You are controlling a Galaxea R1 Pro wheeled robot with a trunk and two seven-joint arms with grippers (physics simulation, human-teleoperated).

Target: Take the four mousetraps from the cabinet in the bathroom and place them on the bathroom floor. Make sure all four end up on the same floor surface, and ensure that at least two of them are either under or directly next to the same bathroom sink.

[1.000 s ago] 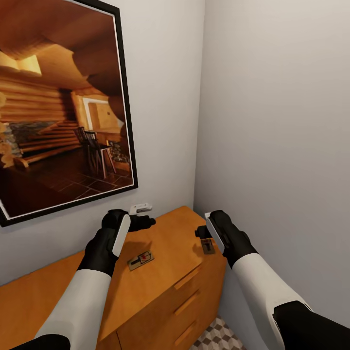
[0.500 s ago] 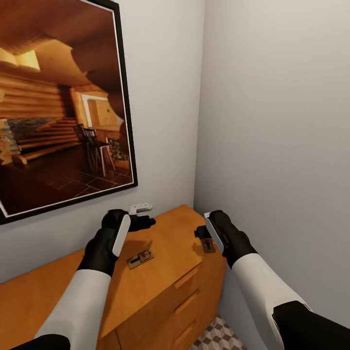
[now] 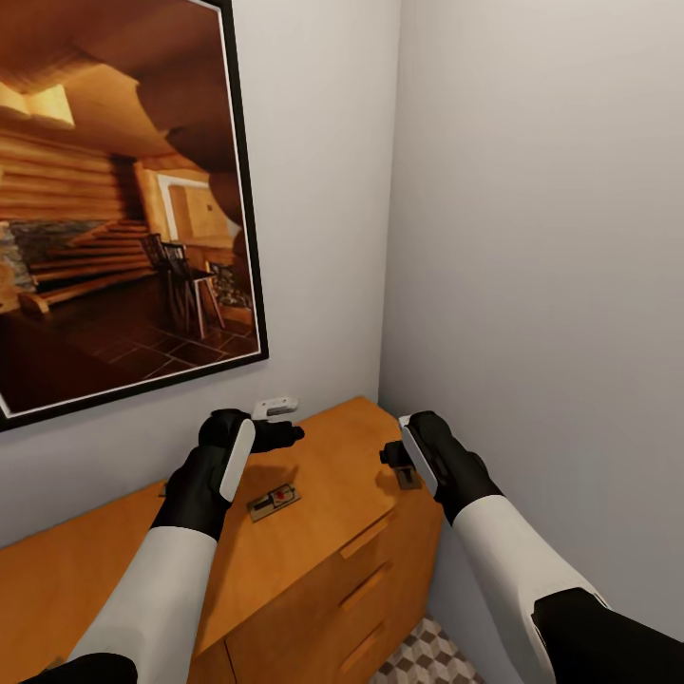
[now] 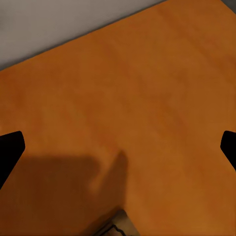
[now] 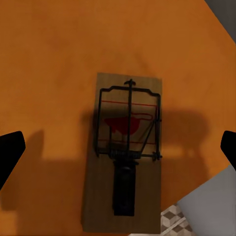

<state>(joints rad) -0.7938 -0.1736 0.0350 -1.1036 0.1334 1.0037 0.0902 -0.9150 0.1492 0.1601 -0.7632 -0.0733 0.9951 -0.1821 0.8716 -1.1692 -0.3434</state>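
White forearm shells, black wrists with white side strips; black-fingered left gripper (image 3: 281, 429) and right gripper (image 3: 391, 458) are seen.

Both arms over cabinet (image 3: 323, 532) top; mousetrap (image 3: 274, 501) flat beside left gripper (image 3: 277, 423); framed picture (image 3: 119, 209) on wall.

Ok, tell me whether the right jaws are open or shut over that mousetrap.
Open. In the right wrist view the right gripper has its jaws spread wide at both edges, above the mousetrap lying flat on the cabinet, untouched.
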